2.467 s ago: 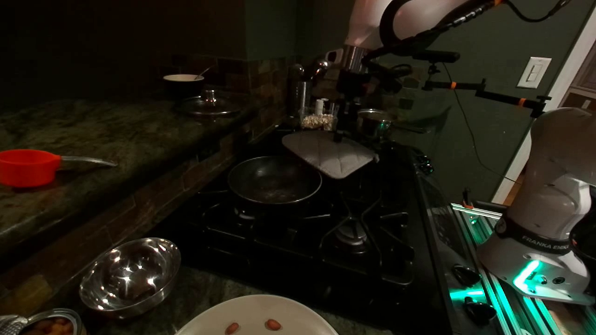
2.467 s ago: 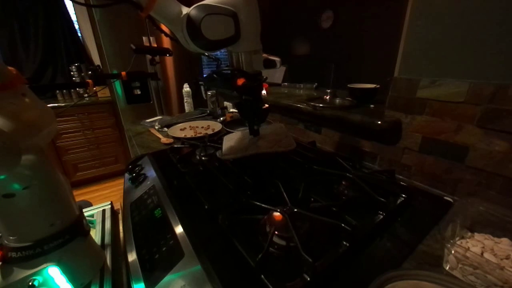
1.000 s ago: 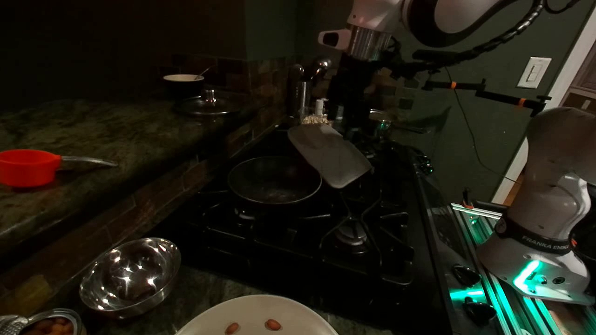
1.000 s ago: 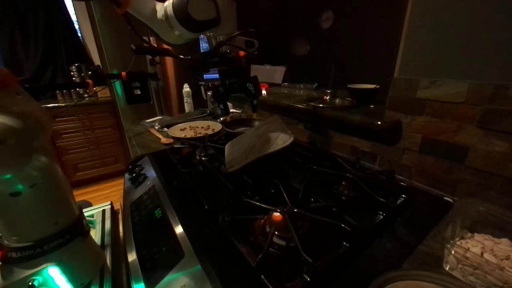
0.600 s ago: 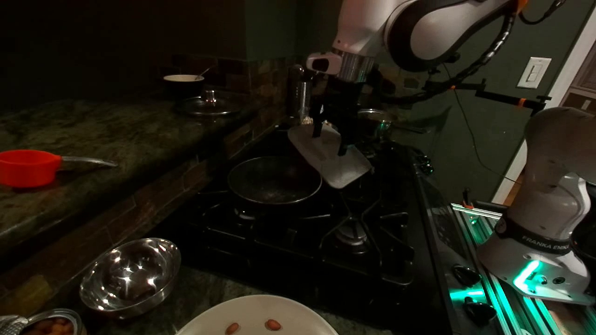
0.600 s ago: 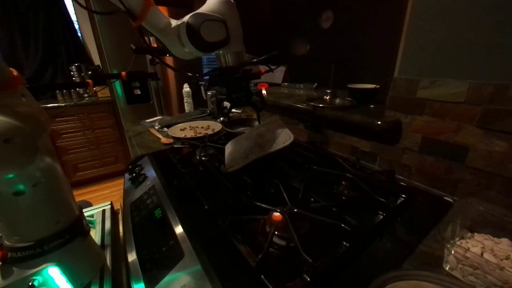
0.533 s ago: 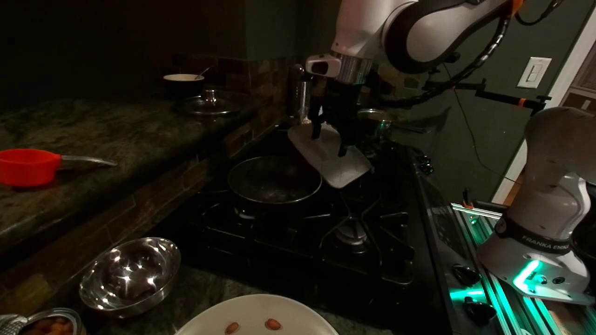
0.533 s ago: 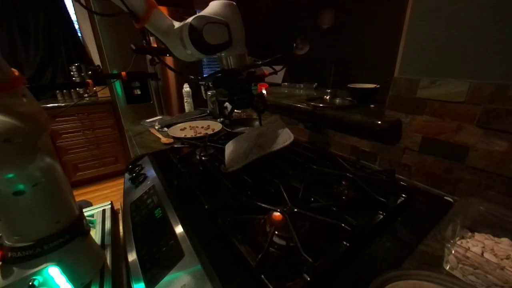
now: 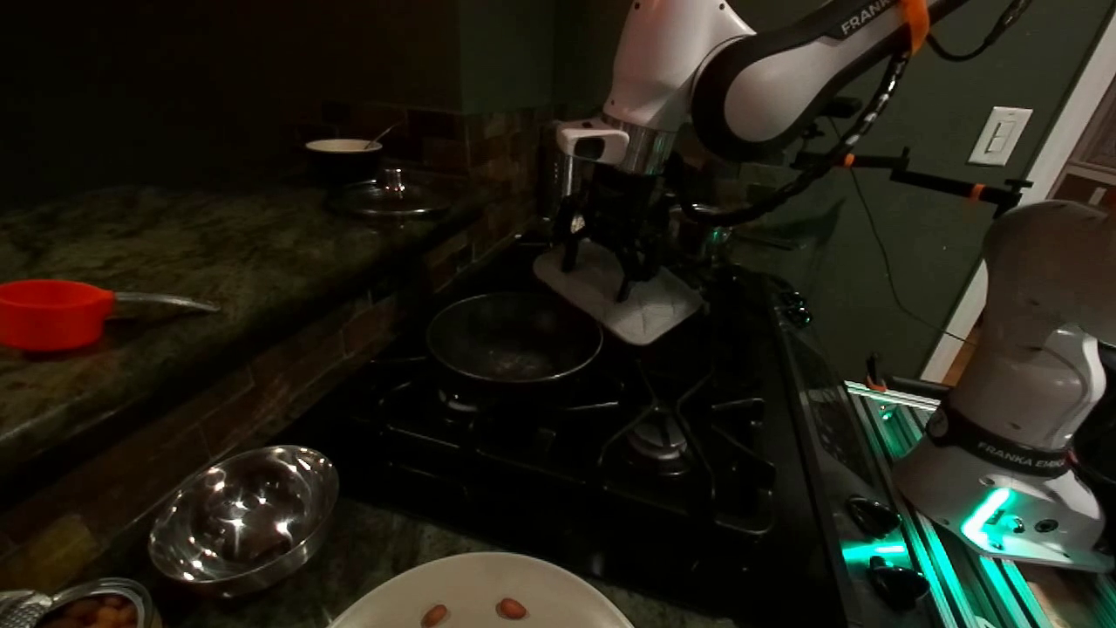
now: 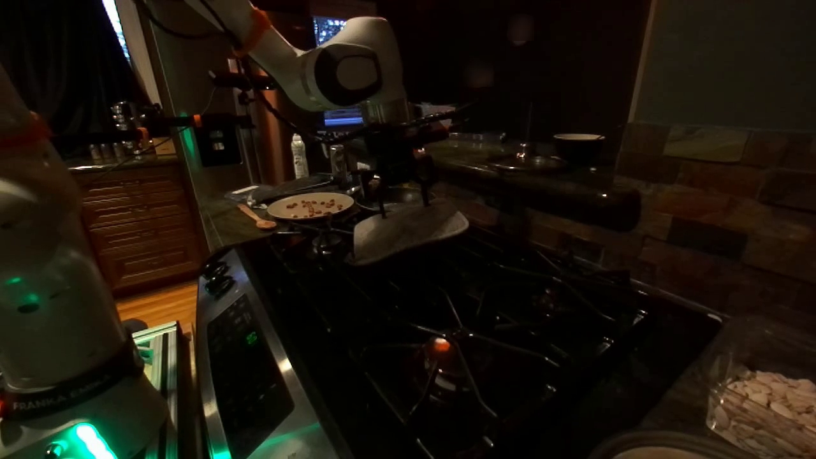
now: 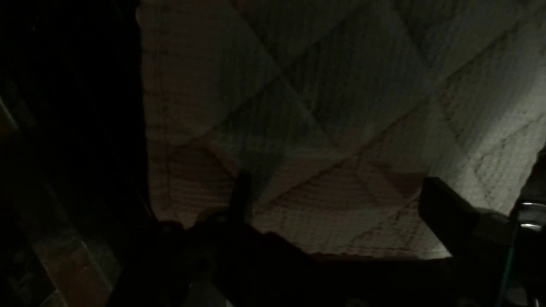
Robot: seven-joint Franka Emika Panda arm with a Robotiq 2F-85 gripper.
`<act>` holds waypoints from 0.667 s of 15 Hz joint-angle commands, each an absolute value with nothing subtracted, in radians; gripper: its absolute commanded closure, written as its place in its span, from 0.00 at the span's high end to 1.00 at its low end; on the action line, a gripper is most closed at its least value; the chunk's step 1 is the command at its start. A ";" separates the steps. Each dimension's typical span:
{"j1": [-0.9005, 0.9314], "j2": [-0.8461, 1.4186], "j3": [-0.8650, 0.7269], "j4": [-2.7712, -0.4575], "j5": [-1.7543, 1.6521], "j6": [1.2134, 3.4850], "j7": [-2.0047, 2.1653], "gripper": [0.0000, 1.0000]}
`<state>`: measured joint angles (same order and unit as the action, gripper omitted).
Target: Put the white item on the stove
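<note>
The white item is a quilted, rectangular pad with rounded corners (image 9: 654, 316). In both exterior views it lies slightly tilted on the far part of the black stove (image 9: 540, 475), beyond the frying pan's near side; what props it up is hidden. My gripper (image 9: 595, 279) is lowered over it with jaws wide apart, fingertips appearing to touch its top face. In an exterior view both fingers (image 10: 426, 194) meet the pad (image 10: 414, 237) near its far edge. The wrist view is dark: quilted cloth (image 11: 341, 94) fills most of it, spreading flat behind the parted fingertips, not pinched.
A dark frying pan (image 9: 514, 327) sits on a burner close to the pad. A raised stone counter (image 9: 288, 262) runs along one side. A metal bowl (image 9: 187, 523) and a plate (image 9: 479, 576) with nuts stand at the stove's end; a clear tub (image 10: 765, 398) stands at its other end.
The jaws were together at the pad 2.5 s ago, then parted and raised above it. Since then the gripper has come back down, and the pad has shifted slightly and tilts less.
</note>
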<state>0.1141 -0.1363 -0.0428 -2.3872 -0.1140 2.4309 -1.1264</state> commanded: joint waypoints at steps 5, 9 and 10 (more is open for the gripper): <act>0.086 -0.061 -0.034 -2.366 -0.019 2.428 -1.262 1.00; 0.078 -0.039 -0.025 -2.357 0.008 2.418 -1.288 1.00; 0.076 -0.035 -0.024 -2.354 0.012 2.416 -1.294 0.93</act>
<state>0.0898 -0.0623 -0.0401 -2.3761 -0.0191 2.4311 -1.2577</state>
